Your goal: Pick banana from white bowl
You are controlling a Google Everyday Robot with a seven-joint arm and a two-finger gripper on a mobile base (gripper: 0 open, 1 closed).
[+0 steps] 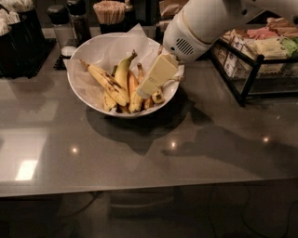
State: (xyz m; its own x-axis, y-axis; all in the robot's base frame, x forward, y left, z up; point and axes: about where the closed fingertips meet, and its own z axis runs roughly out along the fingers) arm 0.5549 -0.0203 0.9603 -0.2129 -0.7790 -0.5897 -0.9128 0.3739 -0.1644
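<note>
In the white bowl (pixel 79 90), claw (pixel 148 86) at the right side, banana (pixel 106 82) apart to its left, grip unclear.

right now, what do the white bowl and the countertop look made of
White bowl: smooth, likely glazed ceramic or plastic, lined with crumpled paper. Countertop: polished grey stone or laminate; it mirrors lights. Gripper, seemingly matte cream plastic, sits in the bowl over the bananas.

grey counter (pixel 139 158), snack rack (pixel 260 60), stir sticks (pixel 110 11)
</note>
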